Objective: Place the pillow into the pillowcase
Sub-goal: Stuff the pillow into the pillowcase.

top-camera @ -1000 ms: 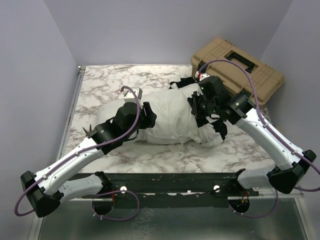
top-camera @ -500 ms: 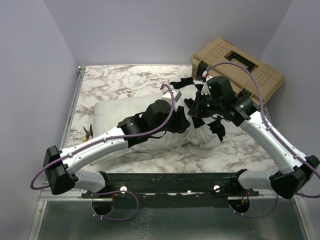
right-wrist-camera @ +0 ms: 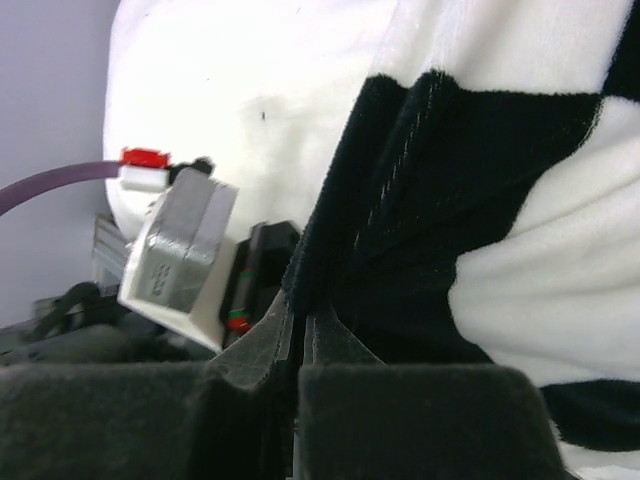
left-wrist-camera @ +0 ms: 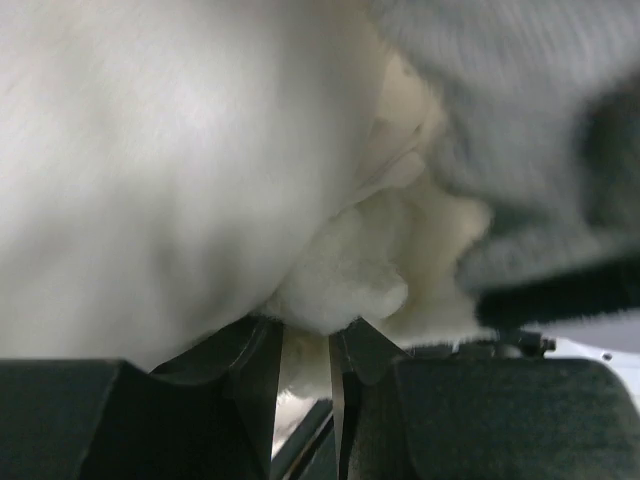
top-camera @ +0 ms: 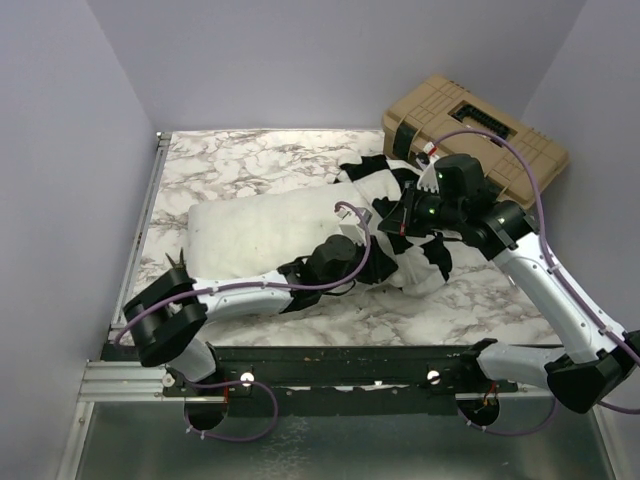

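Note:
The white pillow (top-camera: pixel 255 228) lies across the marble table, its right end inside the black-and-white checked pillowcase (top-camera: pixel 385 180). My right gripper (top-camera: pixel 397 222) hangs over the case's mouth. In the right wrist view it (right-wrist-camera: pixel 300 315) is shut on a black edge of the pillowcase (right-wrist-camera: pixel 400 200), with the pillow (right-wrist-camera: pixel 250 90) behind. My left gripper (top-camera: pixel 366 258) reaches in low at the pillow's near side by the mouth. In the left wrist view its jaws (left-wrist-camera: pixel 305 345) stand narrow around a fluffy cream fold (left-wrist-camera: pixel 345 285) that looks like the case's edge, beside the smooth pillow (left-wrist-camera: pixel 160 150).
A tan toolbox (top-camera: pixel 475 125) stands at the back right, close behind the right arm. Small pliers (top-camera: pixel 178 262) lie at the table's left edge near the left arm. Grey walls close in the table (top-camera: pixel 250 160) on three sides.
The left arm has swung right along the pillow's near side to the case's mouth, and its jaws have narrowed onto fabric. The right gripper has held the case's edge about where it was.

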Motion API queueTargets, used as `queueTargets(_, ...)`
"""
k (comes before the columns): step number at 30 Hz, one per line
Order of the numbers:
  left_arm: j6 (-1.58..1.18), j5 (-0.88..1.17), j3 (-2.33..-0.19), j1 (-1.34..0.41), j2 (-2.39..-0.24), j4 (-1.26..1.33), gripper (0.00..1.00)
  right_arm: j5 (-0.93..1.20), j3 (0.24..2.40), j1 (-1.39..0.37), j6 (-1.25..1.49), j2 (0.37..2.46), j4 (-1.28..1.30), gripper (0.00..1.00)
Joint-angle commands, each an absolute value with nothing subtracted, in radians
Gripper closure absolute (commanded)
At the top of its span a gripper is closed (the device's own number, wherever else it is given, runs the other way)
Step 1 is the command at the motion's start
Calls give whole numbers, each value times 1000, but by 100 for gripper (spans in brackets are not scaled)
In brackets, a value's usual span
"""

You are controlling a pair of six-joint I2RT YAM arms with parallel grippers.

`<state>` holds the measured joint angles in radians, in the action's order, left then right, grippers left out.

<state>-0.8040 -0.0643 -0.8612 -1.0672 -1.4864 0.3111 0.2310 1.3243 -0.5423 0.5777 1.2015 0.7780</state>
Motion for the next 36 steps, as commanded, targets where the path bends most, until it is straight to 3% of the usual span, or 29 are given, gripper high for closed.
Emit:
queueTargets(1,-781,-66,-859,-1071,-1629,815,75,397,1319,-546,672,1114,716,100)
queueTargets(7,-724,-88,-954,-1065,-1813,1130,83,518,1235,-546,834,983,638,100)
queueTargets(12,-759,-281,-970,-1019,-1881,1159,100,585,1093,-546,1029,834,448,100)
queueTargets(15,-809,-314,-964,-986,-1920,1162,100,619,983,-546,1129,775,326,100)
queueTargets(20,-834,-224,-917,-980,-1872,1159,100,437,967,-546,860,817,600,100)
queueTargets(24,-848,-184,-843,-984,-1710,1006,82,172,876,-546,721,874,655,100)
queueTargets(28,-818,-249,-880,-988,-1476,542,58,103,773,-543,723,947,521,100)
queueTargets(33,-819,-310,-1047,-993,-1326,-151,47,83,793,-541,726,1071,430,100)
queueTargets(36,-908,-246,-996,-998,-1240,-219,43,110,852,-541,713,1114,429,100)
